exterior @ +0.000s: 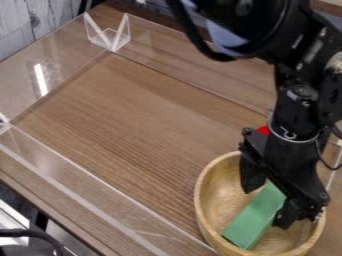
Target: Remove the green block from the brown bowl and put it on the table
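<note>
One green block (257, 217) inside brown bowl (214, 178).

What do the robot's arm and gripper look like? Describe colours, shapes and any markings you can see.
The arm is glossy black with rounded, bulky segments. The gripper is matte black and blocky, with two thick fingers. A small red patch shows behind the wrist.

corner bracket: small clear V-shaped acrylic piece (108, 33), upright at far corner of the walled area
outside surface: pale grey-white surface (30, 18) beyond the far-left wall
lower left: dark object (16, 243), blurred, unidentifiable
</note>
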{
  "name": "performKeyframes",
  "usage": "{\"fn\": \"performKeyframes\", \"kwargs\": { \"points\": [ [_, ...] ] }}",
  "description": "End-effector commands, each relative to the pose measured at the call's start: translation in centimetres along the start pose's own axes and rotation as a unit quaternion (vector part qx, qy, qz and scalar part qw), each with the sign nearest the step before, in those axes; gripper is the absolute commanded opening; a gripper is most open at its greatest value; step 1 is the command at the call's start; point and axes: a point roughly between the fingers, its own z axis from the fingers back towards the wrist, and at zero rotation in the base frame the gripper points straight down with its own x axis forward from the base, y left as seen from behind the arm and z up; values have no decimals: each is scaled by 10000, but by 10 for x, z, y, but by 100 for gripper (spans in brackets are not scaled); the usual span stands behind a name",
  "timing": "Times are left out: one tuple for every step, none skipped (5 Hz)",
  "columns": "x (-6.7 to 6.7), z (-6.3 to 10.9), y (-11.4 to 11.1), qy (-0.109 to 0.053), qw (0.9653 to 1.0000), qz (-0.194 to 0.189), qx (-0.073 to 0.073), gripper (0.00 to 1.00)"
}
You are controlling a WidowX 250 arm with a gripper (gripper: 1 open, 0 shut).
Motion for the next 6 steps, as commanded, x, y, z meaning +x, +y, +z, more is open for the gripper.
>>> {"fn": "performKeyframes", "kwargs": {
  "points": [
    [5, 12, 0, -262, 9997, 27, 12, 100],
    [5, 4, 0, -211, 9998, 21, -7, 100],
    [4, -5, 0, -159, 9999, 11, -28, 100],
    [4, -15, 1, -102, 9999, 6, -47, 100],
    [2, -28, 1, -69, 10000, -20, -43, 100],
    [3, -31, 2, -28, 10000, -4, -54, 0]
  ]
}}
